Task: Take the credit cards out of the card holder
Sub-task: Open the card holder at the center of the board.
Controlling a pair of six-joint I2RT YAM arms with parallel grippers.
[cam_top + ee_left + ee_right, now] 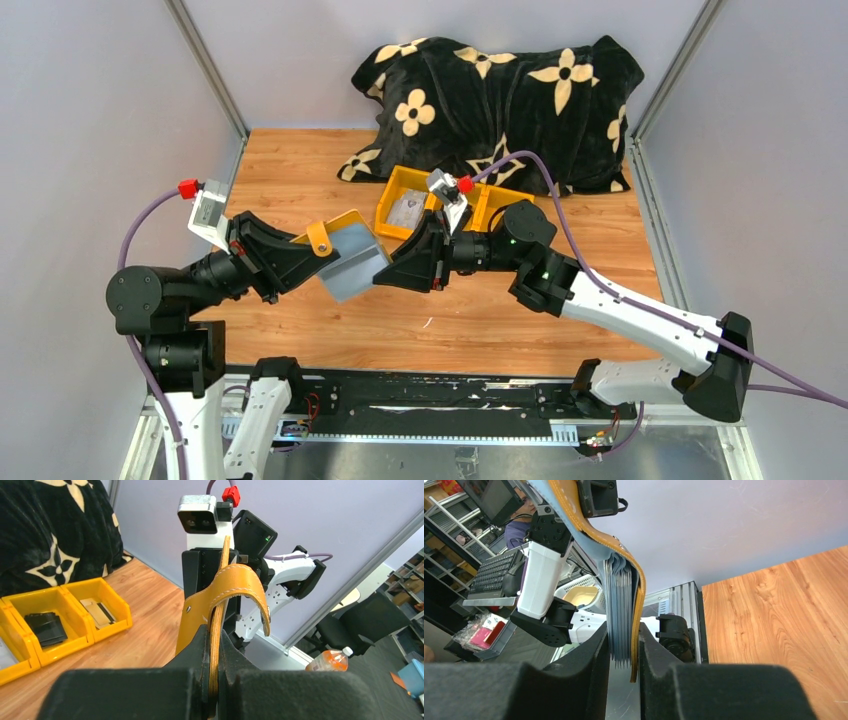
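Now, card holder [348,262]: aloft mid-frame, between both arms.
Left gripper [214,647]: clamped on yellow leaf [200,615].
Right gripper [623,647]: pinching whole sleeve stack [620,595].
Risk: dragging holder along, freeing no credit cards; tearing sleeves under two-way pull.

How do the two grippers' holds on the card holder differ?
The left gripper pinches one thin yellow leaf of the card holder; the right gripper spans the thick grey sleeve stack plus the other leaf. Left jaws nearly meet; right stand wider. Both hold it aloft.
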